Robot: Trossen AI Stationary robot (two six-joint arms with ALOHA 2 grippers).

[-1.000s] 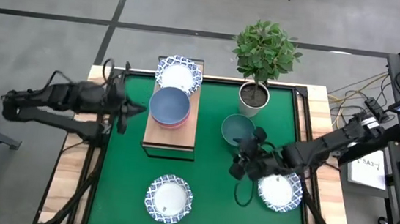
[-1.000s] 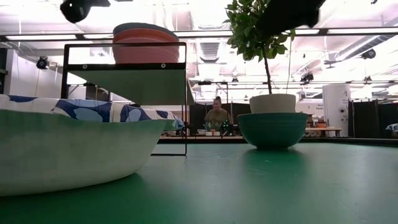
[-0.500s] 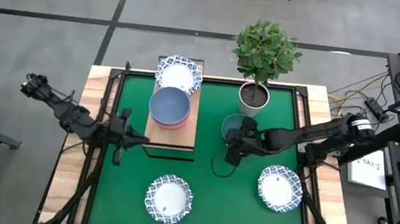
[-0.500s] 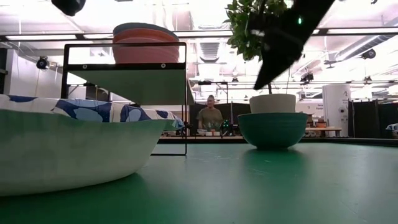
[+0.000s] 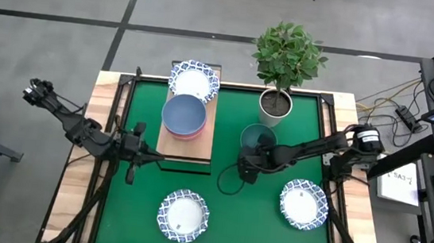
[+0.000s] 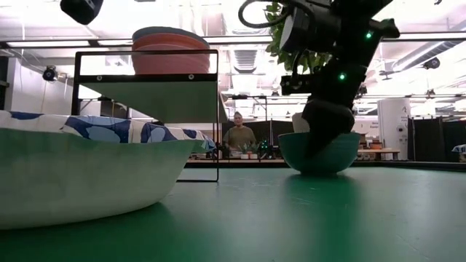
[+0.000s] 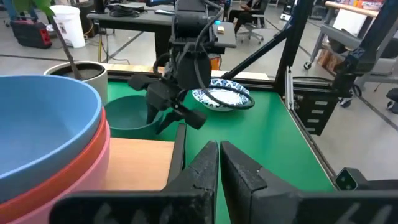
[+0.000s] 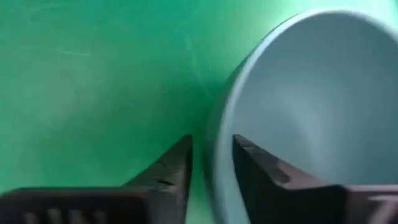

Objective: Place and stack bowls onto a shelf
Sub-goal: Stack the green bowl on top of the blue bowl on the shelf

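Observation:
The teal bowl [image 5: 259,137] stands on the green mat beside the plant pot. My right gripper [image 5: 247,160] is open and low at its near rim; in the right wrist view [image 8: 210,163] one finger stands outside the teal bowl's rim [image 8: 219,134] and one inside. The shelf [image 5: 195,147] carries a blue bowl [image 5: 183,114] stacked on red and pink ones, with a patterned bowl [image 5: 193,80] at its far end. My left gripper [image 5: 150,156] is shut beside the shelf's near left corner. Two more patterned bowls [image 5: 184,216] [image 5: 303,206] sit on the mat.
A white plant pot [image 5: 275,103] with a leafy plant stands just beyond the teal bowl. In the low view, a patterned bowl [image 6: 80,171] fills the near left. A person [image 6: 237,135] is in the room beyond the table. Bare green mat [image 5: 232,211] lies between the two near bowls.
My right gripper has come down onto the teal bowl's near rim. My left gripper has drawn back from the shelf's left side toward the near edge and dropped lower.

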